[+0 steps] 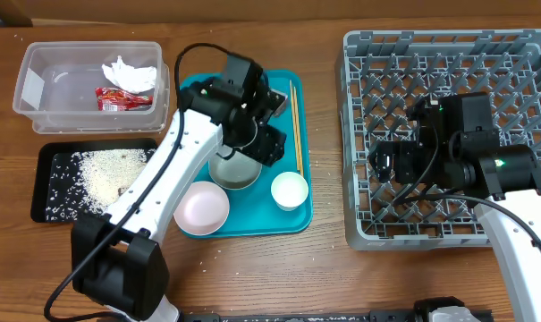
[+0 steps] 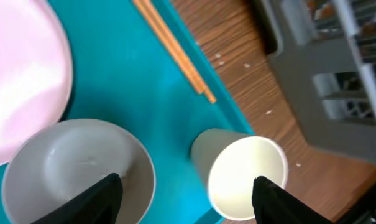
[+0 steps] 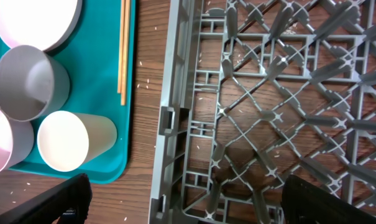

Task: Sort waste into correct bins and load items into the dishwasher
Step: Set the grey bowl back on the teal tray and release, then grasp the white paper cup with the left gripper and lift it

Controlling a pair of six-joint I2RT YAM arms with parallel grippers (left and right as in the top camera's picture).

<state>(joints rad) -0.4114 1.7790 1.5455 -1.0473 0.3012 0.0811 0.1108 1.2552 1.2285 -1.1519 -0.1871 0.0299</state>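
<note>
Print on the red wrapper [image 1: 122,98] is too small to read. It lies beside the crumpled tissue [image 1: 127,74] in the clear tub [image 1: 29,89] at the table's far left corner. Just in front of the tub, the black tray [image 1: 45,179] holds a heap of rice [image 1: 109,170].

On the teal tray [image 1: 292,219] at mid-table, chopsticks [image 1: 293,125] lie along its right edge. A grey bowl [image 1: 233,170] sits centrally, a pink bowl [image 1: 201,207] at its near left corner, and a white cup [image 1: 289,190] near right.

The left gripper [image 2: 188,186] hovers over the grey bowl and cup, jaws apart and empty. The right gripper [image 3: 188,199] hangs above the left side of the grey rack [image 1: 431,39], jaws wide and empty.
</note>
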